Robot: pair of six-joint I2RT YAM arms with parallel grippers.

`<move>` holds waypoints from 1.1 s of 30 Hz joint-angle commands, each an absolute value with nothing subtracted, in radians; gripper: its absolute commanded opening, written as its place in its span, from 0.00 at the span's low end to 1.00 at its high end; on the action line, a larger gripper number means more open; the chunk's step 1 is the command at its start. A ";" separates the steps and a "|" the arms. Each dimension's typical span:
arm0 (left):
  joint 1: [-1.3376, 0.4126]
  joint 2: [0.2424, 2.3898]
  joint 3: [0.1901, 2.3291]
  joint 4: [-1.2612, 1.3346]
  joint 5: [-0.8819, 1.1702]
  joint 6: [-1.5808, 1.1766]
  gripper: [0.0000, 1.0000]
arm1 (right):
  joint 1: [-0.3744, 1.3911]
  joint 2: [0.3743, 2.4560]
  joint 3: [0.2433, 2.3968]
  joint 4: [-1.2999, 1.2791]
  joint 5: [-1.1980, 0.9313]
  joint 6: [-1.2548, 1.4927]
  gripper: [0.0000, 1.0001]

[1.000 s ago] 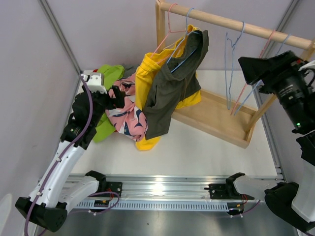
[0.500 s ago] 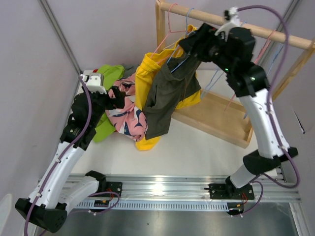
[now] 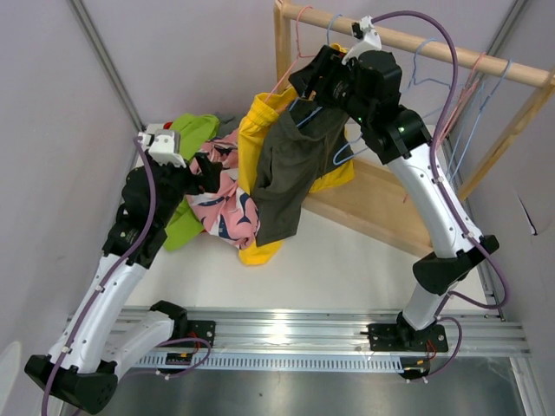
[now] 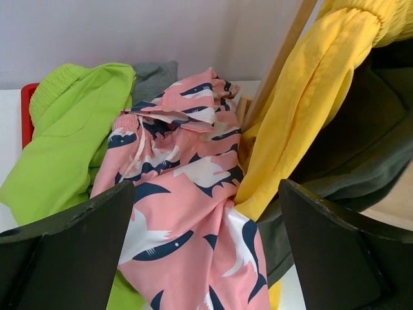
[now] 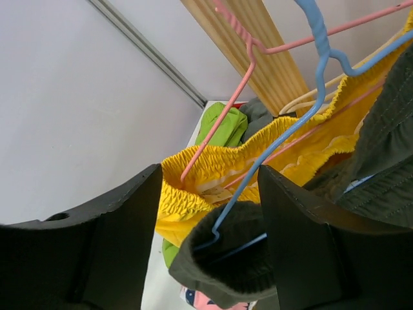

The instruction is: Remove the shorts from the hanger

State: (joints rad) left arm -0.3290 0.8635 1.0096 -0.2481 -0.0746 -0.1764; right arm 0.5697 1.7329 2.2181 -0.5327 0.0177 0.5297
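1. The right hand (image 5: 208, 187) has swung in from the right edge to the rail (image 3: 408, 39), fingers apart around the waistband of the olive shorts (image 3: 290, 169) on the blue hanger (image 5: 319, 32).
2. The left hand (image 4: 206, 194) stays wide beside the pink shorts (image 4: 187, 194) on the counter (image 3: 347, 251).

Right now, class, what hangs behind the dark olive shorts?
The yellow shorts, showing at both sides and below; their middle is covered by the dark olive shorts.
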 commanded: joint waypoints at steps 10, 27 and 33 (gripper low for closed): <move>-0.337 0.838 1.005 -0.206 -0.044 -0.196 0.99 | 0.595 1.810 2.244 -0.413 0.120 0.514 0.61; -0.488 0.888 1.188 -0.287 -0.071 -0.092 0.99 | 0.607 1.622 2.135 -0.385 0.175 0.477 0.00; -0.676 0.956 1.291 -0.258 -0.008 -0.045 0.99 | 0.635 1.545 2.132 -0.388 0.199 0.499 0.00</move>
